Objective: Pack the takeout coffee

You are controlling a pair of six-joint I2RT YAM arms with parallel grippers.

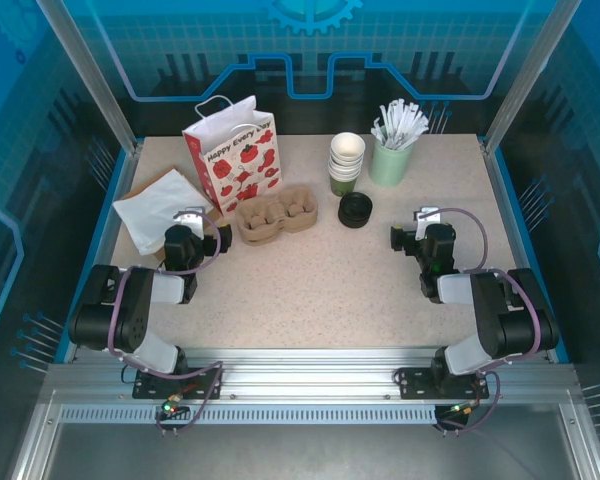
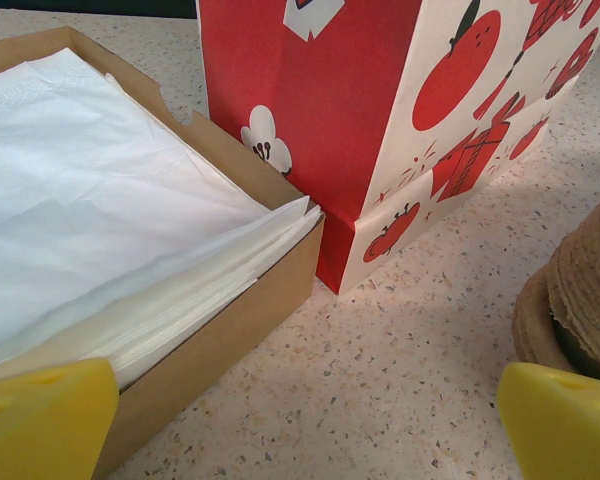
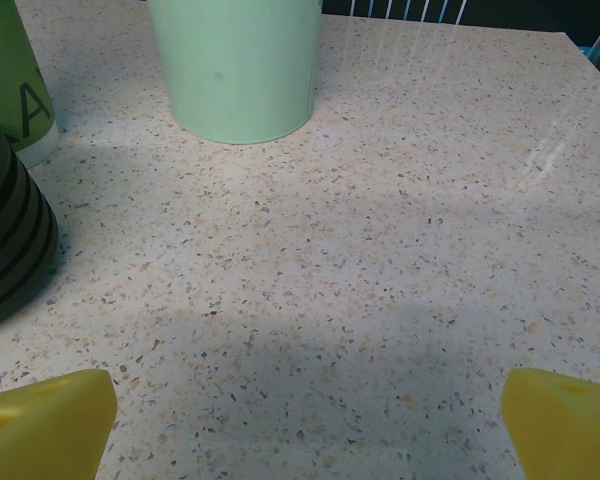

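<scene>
The takeout coffee is out of view. My left gripper (image 1: 189, 220) (image 2: 308, 425) stands open low over the table, its yellow fingertips (image 2: 40, 415) wide apart with bare table between them. It faces the gap between the napkin box (image 2: 230, 330) and the red-and-white paper bag (image 1: 233, 155) (image 2: 380, 120). On the right side, my right gripper (image 1: 423, 218) (image 3: 308, 430) is open too, with nothing between its fingers. A stack of black lids (image 1: 355, 210) (image 3: 10, 250) lies to its left.
Nested lidless green cups (image 1: 346, 160) (image 3: 15, 80) and a pale green cup of white sticks (image 1: 392, 155) (image 3: 235, 65) stand at the back. A brown pulp cup carrier (image 1: 275, 215) (image 2: 580, 290) sits right of the bag. White napkins (image 1: 160, 210) fill the box.
</scene>
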